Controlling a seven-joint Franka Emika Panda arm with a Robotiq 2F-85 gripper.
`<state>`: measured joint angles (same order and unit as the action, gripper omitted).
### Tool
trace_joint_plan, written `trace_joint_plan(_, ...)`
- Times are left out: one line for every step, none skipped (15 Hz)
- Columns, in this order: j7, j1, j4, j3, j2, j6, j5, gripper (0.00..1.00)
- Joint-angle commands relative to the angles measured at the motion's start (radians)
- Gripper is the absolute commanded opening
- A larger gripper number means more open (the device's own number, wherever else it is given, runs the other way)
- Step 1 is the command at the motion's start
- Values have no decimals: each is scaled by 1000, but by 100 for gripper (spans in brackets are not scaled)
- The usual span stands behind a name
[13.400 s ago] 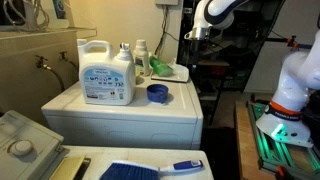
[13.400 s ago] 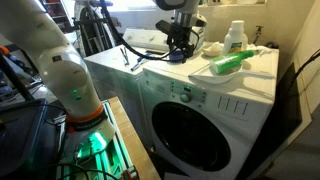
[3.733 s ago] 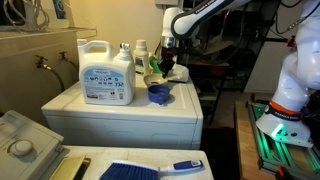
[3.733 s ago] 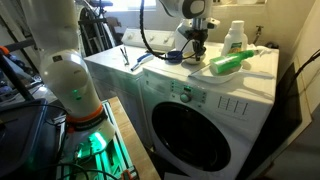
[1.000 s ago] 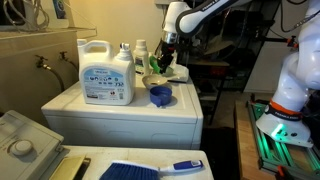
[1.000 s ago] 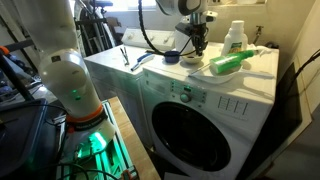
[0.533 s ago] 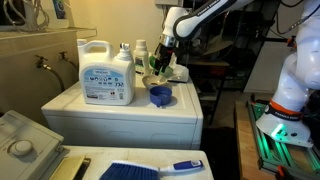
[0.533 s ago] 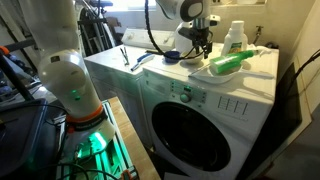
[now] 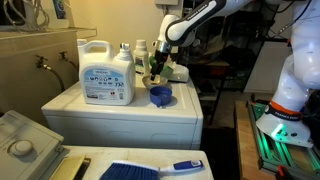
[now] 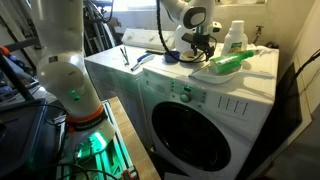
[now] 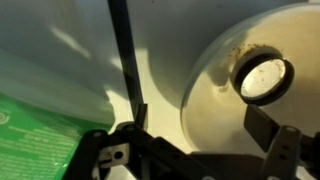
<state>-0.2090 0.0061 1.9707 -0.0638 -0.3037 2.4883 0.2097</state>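
My gripper hangs low over the back of the white washer top, just behind a blue cup. In the wrist view its fingers are spread open and hold nothing. A round white bowl lies below them, partly between the fingers. A green bottle shows at the lower left. In an exterior view the gripper is between the blue cup and a white bottle with a green label.
A large white detergent jug stands at the left of the washer top, with small bottles behind it. A white tray with a green item lies near the washer's edge. A blue brush lies on a nearer surface.
The gripper has dropped a little and shifted toward the bottles behind the blue cup, with the wrist turned. The bowl and the blue cup on the washer have moved.
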Motion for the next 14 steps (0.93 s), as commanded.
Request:
trace_joint_plan(-62,-36,-45,-34,-45,-33,44,74)
trace_joint_plan(-67,-40,-50,-38,-51,-36,46,69)
trace_joint_plan(-69,-42,-56,-40,-55,-39,46,59)
trace_joint_plan(-72,-46,-60,-43,-58,-41,47,52)
trace_joint_plan(-73,-48,-64,-45,-61,-44,46,45)
trace_joint_plan(-75,-52,-67,-47,-62,-51,47,36)
trace_joint_plan(-73,-53,-70,-46,-63,-55,44,29)
trace_joint_plan(-78,-55,-72,-48,-63,-59,44,20)
trace_joint_plan(-81,-57,-74,-49,-63,-61,43,13)
trace_joint_plan(-85,-58,-76,-50,-61,-65,42,7)
trace_joint_plan(-89,-59,-78,-52,-60,-71,44,2)
trace_joint_plan(-91,-59,-85,-53,-57,-79,48,3)
trace_joint_plan(-93,-59,-89,-53,-58,-89,47,4)
trace_joint_plan(-89,-57,-94,-50,-54,-100,42,3)
